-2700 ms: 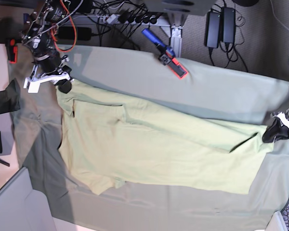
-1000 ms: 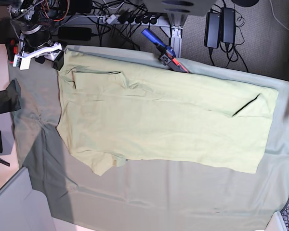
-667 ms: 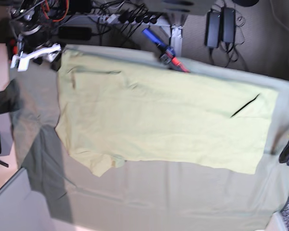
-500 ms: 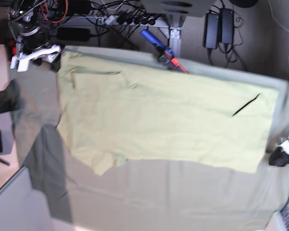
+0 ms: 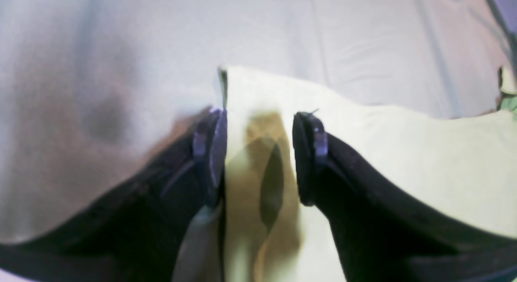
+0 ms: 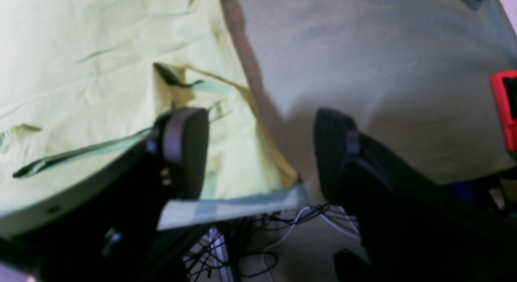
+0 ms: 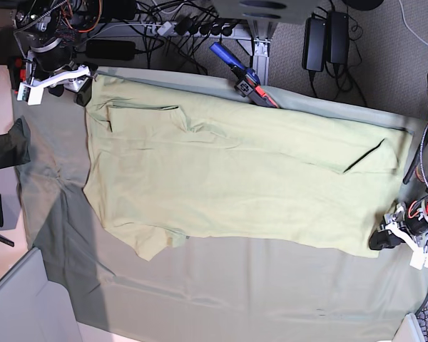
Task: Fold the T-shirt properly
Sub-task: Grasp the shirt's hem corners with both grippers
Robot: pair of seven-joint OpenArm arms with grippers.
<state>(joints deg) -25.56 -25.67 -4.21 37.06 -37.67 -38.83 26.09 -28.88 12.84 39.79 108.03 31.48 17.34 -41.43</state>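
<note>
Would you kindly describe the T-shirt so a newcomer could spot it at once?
A grey-green cloth covers the table. Spread flat across its middle lies the T-shirt, sleeves toward the base view's left. It is plain, and paler and yellower than the cloth beneath.

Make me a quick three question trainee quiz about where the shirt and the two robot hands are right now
1. True or false: the plain pale yellow-green cotton T-shirt lies spread flat on the large dull grey-green table cloth.
2. Which hand has a shirt corner between its open fingers? A) left hand B) right hand C) neither
3. Fill in: in the base view, the blue and red clamp sits at the cloth's ____ edge.

Key: 1 true. 2 A; the right hand stands open over the shirt's edge and the cloth beside it. 3 top.
</note>
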